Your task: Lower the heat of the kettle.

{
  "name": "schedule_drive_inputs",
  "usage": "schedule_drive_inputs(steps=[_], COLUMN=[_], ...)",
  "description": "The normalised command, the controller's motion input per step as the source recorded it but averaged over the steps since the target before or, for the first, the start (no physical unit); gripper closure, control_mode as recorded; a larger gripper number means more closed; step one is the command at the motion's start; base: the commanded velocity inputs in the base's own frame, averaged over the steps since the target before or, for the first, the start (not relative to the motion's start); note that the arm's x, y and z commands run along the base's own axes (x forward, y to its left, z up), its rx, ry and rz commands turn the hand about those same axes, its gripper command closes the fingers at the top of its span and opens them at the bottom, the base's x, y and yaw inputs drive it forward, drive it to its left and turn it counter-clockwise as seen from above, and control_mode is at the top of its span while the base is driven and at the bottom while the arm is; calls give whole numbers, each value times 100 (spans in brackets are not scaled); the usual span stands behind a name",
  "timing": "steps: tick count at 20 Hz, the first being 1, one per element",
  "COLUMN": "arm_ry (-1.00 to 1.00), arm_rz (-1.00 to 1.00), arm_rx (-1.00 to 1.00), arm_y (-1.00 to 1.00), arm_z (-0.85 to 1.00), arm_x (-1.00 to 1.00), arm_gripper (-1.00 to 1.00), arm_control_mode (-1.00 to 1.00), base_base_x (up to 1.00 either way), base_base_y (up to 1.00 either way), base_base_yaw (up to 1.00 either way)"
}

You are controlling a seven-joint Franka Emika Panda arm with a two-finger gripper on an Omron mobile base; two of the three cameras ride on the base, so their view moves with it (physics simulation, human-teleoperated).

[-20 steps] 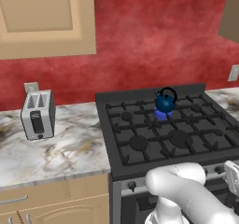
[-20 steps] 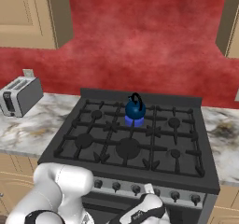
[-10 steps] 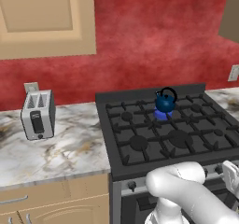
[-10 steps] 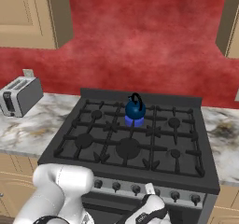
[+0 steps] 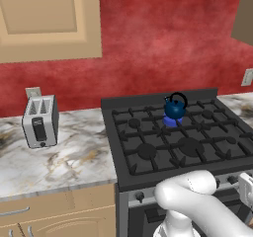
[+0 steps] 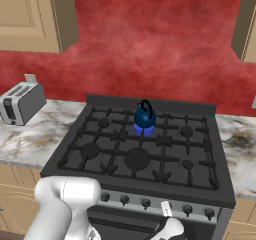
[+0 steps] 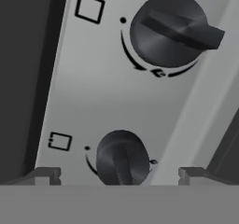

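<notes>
The small dark-blue kettle (image 5: 174, 106) (image 6: 145, 116) stands on the stove's back middle burner, with a blue flame (image 6: 143, 130) under it. My gripper (image 7: 119, 175) is down in front of the stove's grey knob panel (image 7: 93, 83), open. Its two fingertips (image 7: 44, 174) sit either side of a black knob (image 7: 122, 157) without touching it. A second black knob (image 7: 169, 29) is farther along the panel. In the base views the gripper (image 6: 167, 220) (image 5: 245, 189) hangs low at the stove front, level with the row of knobs (image 6: 145, 202).
The black gas stove (image 5: 148, 132) (image 6: 90, 129) has several burners and is set into a marble counter (image 5: 69, 157). A silver toaster (image 5: 39, 121) (image 6: 21, 103) stands on the counter at the left. Wooden cabinets hang above and a red wall is behind.
</notes>
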Motion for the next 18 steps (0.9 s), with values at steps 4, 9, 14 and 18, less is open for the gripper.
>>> schedule_drive_inputs(steps=[4, 9, 14, 18], arm_ry=[-5, -1, 0, 0], arm_rz=[0, 0, 0, 0], arm_rx=[3, 1, 0, 0], arm_y=[-18, -3, 0, 4], arm_z=[-13, -6, 0, 0], arm_x=[0, 1, 1, 0], arm_gripper=[-100, -100, -100, -100], arm_control_mode=[-100, -100, -100, -100], base_base_x=[0, 0, 0, 0], base_base_y=[0, 0, 0, 0], base_base_yaw=[0, 0, 0, 0])
